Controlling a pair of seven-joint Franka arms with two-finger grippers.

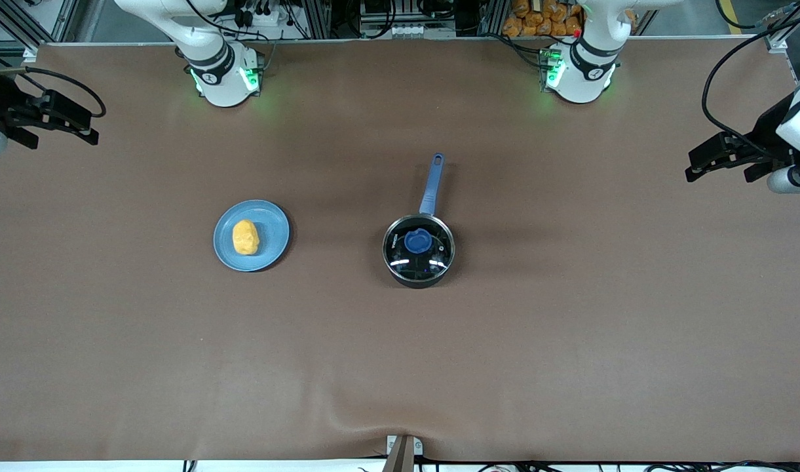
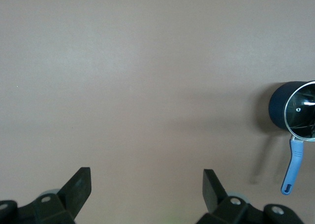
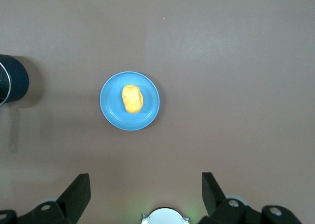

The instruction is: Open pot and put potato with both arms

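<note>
The black pot (image 1: 418,251) stands mid-table with its glass lid on, blue knob (image 1: 417,240) up, and its blue handle (image 1: 431,187) pointing toward the arms' bases. The yellow-orange potato (image 1: 246,237) lies on a blue plate (image 1: 275,226) beside the pot, toward the right arm's end. My left gripper (image 1: 698,164) waits open and empty over the table's edge at the left arm's end. My right gripper (image 1: 88,124) hovers open and empty over the opposite end. The left wrist view shows the left gripper (image 2: 146,177) and the pot (image 2: 295,108). The right wrist view shows the right gripper (image 3: 145,179), the potato (image 3: 132,98) and the plate (image 3: 110,106).
Brown cloth covers the whole table (image 1: 400,354). The two green-lit arm bases (image 1: 224,78) (image 1: 580,72) stand along the edge farthest from the front camera. A small metal bracket (image 1: 403,452) sits at the nearest edge.
</note>
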